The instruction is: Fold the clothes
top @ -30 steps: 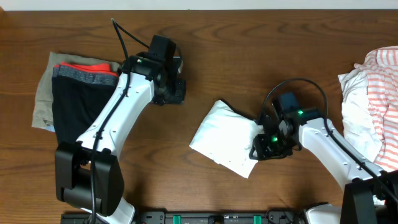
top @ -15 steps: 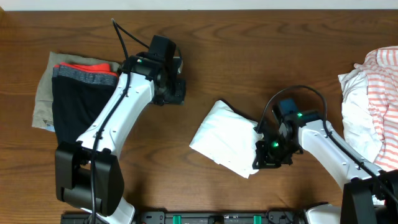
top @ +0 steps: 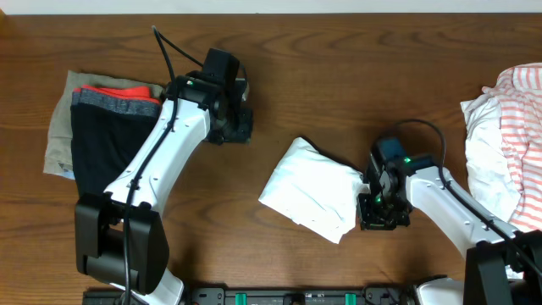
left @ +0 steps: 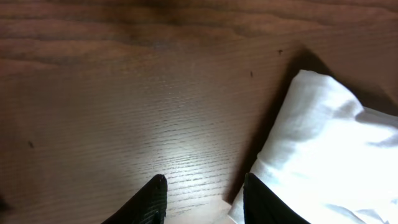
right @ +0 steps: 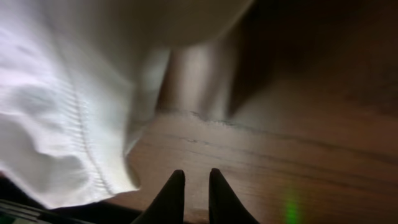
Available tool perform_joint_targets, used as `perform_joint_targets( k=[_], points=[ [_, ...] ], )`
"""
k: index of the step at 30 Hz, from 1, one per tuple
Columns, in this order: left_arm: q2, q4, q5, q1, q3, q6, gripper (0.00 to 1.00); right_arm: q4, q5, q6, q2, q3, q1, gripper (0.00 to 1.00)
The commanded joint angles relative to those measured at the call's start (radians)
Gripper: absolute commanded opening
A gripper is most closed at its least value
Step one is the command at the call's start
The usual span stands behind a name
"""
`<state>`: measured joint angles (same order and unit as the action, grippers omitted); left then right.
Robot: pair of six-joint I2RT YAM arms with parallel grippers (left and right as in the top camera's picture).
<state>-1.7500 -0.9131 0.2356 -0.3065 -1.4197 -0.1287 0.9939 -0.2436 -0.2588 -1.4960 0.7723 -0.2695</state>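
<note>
Nearest you, the right gripper (right: 196, 179) hangs low over the table (top: 406, 76), just beside the 4 o'clock edge of the white shirt (top: 306, 188). Its jaws stand only a sliver apart with bare wood between them, so it is gripping nothing. The stitched hem lies to the left of the tips, toward 10 o'clock in the wrist view.

Spread the jaws wider before you advance. As they stand, they would likely push the cloth along rather than take it. Slide the lower finger flat along the wood under the hem and pinch every layer, or the bundle may come apart when you lift.

The shirt itself sits a little toward 5 o'clock of the table's middle, already a compact bundle. Make the next fold short and low, I would judge.

Farther out, at the shirt's 10 o'clock, the left gripper (left: 204, 180) hovers released and empty. Bring it down to pin that corner.

The finished stack (top: 97, 127) waits at 9 o'clock, and the striped garment (top: 518, 119) at 3 o'clock.
</note>
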Motion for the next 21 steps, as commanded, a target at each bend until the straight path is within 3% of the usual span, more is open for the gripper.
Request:
perform_joint_targets(
  k=[1,4,7,10,15,21],
  points=[
    [0.005,-0.005,0.06,0.002,-0.011,0.056,0.4,0.01,-0.011,0.034,0.062,0.101,-0.004,0.11],
    [0.005,0.003,0.134,0.002,-0.011,0.105,0.4,0.004,-0.103,0.101,0.114,0.198,-0.004,0.09],
    [0.005,0.026,0.297,0.002,-0.011,0.199,0.4,-0.058,-0.197,0.132,0.143,0.262,-0.004,0.05],
    [0.005,0.057,0.426,-0.005,-0.011,0.265,0.4,-0.156,-0.257,0.08,0.132,0.257,-0.003,0.02],
    [0.005,0.101,0.431,-0.054,0.011,0.271,0.4,-0.271,-0.312,-0.047,0.019,0.213,-0.003,0.02],
    [-0.007,0.134,0.43,-0.137,0.063,0.271,0.4,-0.281,-0.306,-0.055,-0.139,0.195,-0.003,0.01]
  ],
)
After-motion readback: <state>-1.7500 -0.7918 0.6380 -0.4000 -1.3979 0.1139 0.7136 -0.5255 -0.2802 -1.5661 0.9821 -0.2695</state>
